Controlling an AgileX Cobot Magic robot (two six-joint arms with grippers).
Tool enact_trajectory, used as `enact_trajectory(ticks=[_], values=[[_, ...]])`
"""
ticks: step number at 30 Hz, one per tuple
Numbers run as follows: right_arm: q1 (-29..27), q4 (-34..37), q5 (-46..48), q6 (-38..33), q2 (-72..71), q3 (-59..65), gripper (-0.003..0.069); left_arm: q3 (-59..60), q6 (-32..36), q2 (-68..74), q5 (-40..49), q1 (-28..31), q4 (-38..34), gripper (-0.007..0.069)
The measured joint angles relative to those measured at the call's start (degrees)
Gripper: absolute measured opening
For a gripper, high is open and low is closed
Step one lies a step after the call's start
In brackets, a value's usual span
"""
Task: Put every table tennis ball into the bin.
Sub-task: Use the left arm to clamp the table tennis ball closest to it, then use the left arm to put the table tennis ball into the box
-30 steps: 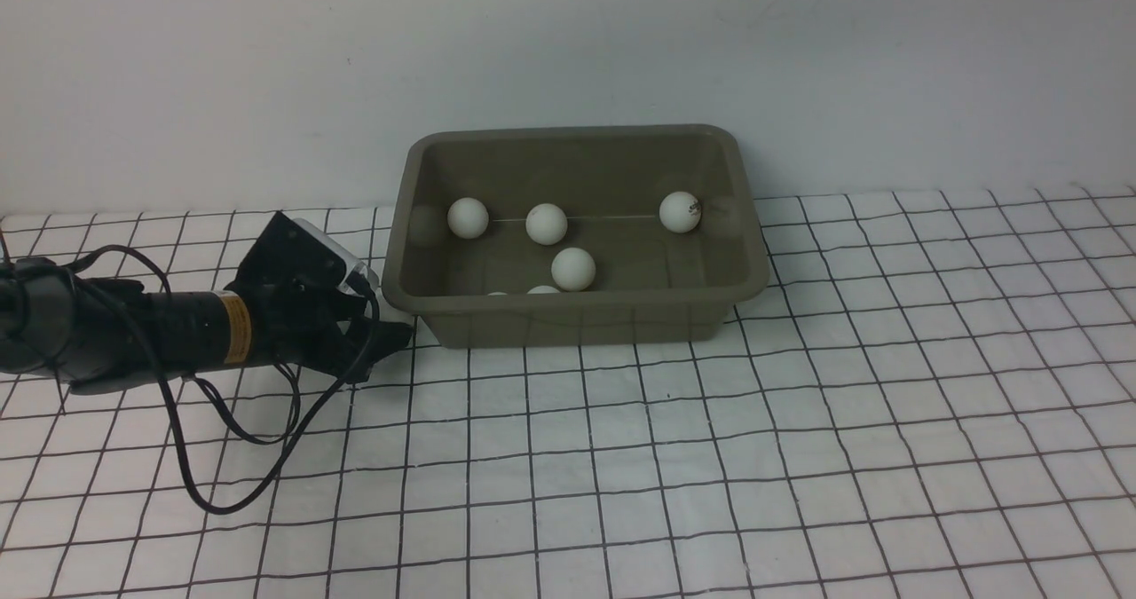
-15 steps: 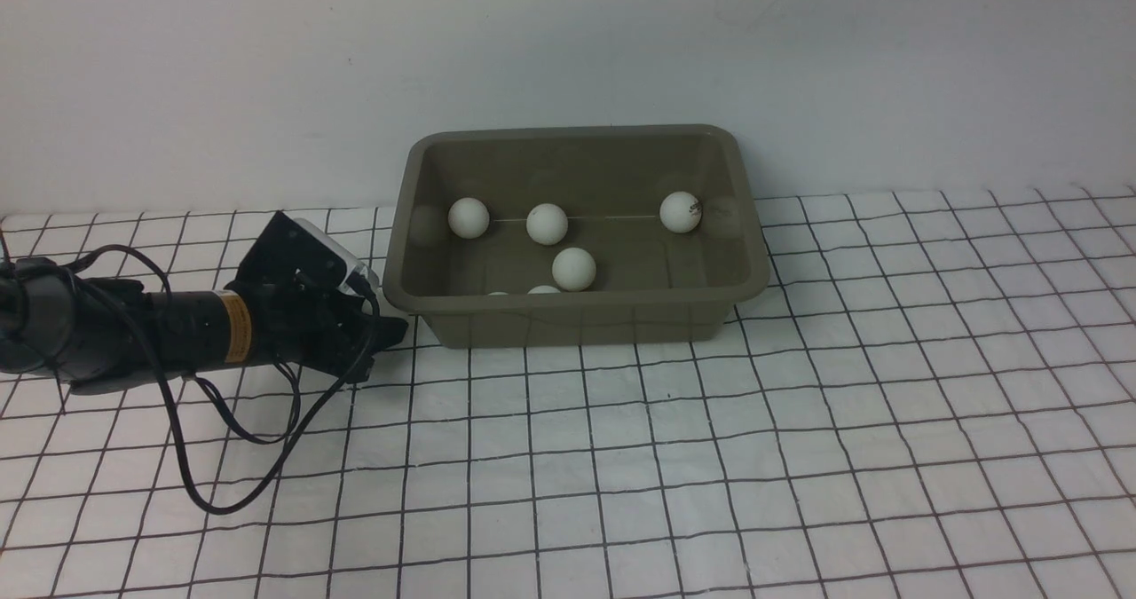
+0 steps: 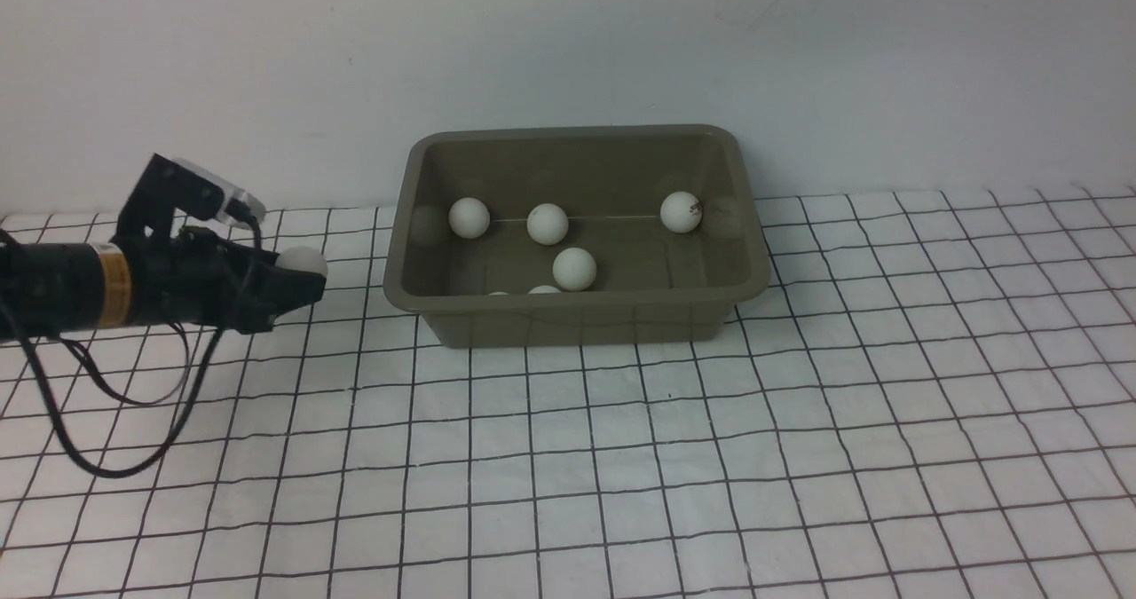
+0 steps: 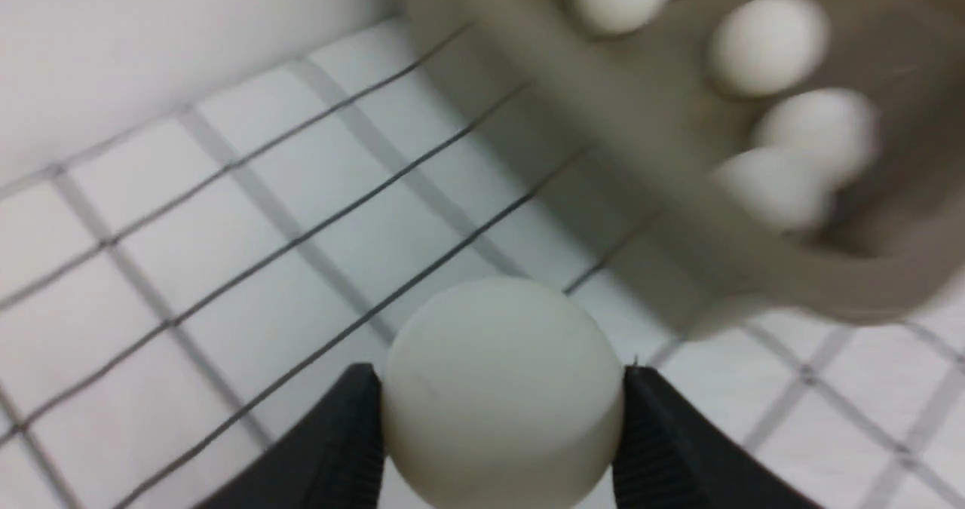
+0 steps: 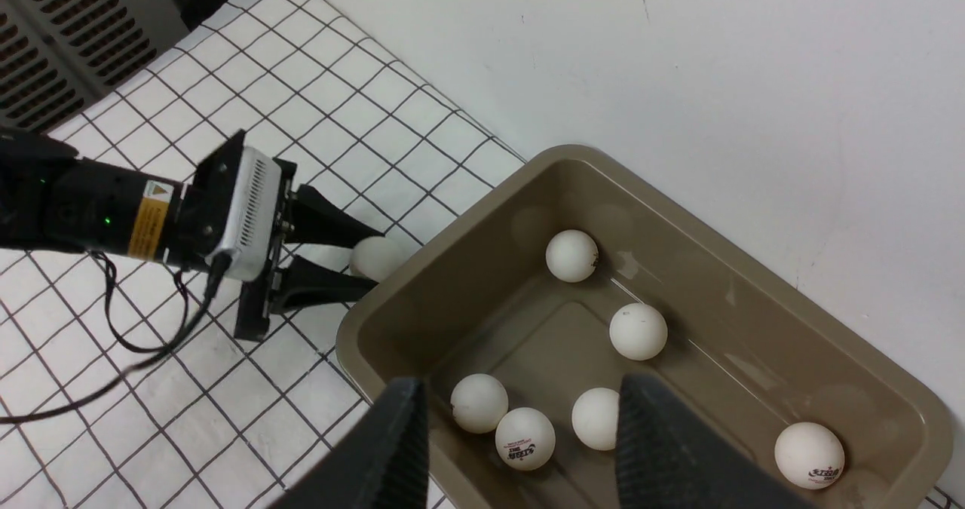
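- One small white plastic ball point(image 3: 302, 261) is pinched between the black jaws of the left gripper point(image 3: 297, 281), at the left middle of the front view.
- Six more white balls point(image 3: 573, 268) lie in the olive-grey plastic bin point(image 3: 577, 315), just right of the held ball.
- Right gripper point(image 5: 520, 449) hangs over the bin, jaws spread, holding nothing.

Two table tennis balls point(image 3: 543, 290) are half hidden behind the bin point(image 3: 577, 315) front wall; the left wrist view is blurred at the upper right.
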Motion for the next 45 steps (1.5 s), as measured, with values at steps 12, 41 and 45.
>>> enact_trajectory(ticks=[12,41,45], values=[[0.0,-6.0,0.2,-0.5,-8.9,0.0,0.0134,0.1,-9.0,-13.3,15.5,-20.3,6.1,0.0349],[0.0,-36.9,1.3,30.3,-91.4,55.4,-0.0016,-6.9,-15.9,-2.2,24.7,-26.8,-1.1,0.0437],[0.0,-39.7,1.3,31.3,-91.9,60.1,-0.0016,-6.9,-20.6,-2.7,24.0,-26.8,1.7,0.0426]])
